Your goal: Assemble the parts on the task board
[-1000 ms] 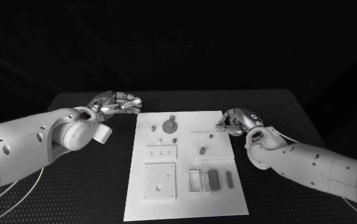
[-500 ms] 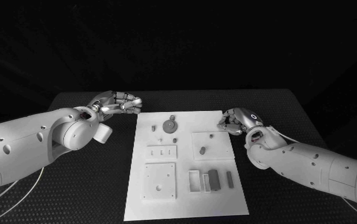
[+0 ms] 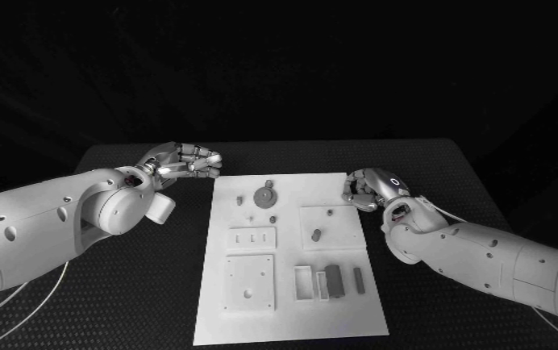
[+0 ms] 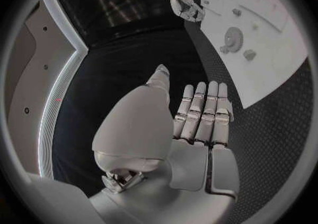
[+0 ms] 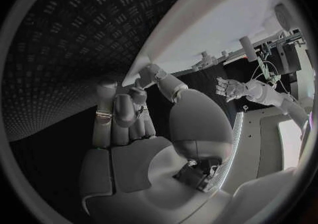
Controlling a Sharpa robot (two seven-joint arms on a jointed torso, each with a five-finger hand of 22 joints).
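Note:
The white task board (image 3: 291,302) lies in the middle of the black table. On it I see a gear (image 3: 265,197), a few small pegs (image 3: 239,201) and dark bars (image 3: 334,280) beside a slot near its front. My left hand (image 3: 186,161) hovers off the board's far left corner; its fingers (image 4: 202,110) lie side by side, holding nothing. My right hand (image 3: 370,189) sits at the board's far right corner with its fingers (image 5: 122,110) curled in close to the board's edge (image 5: 142,65). Nothing shows in them.
The left wrist view has the board (image 4: 278,49) with the gear (image 4: 233,37) well ahead of the left hand, and the right hand (image 4: 185,6) beyond. Bare table lies on both sides of the board.
My right hand has barely moved and is still at the board's edge. The left hand and the parts have not moved.

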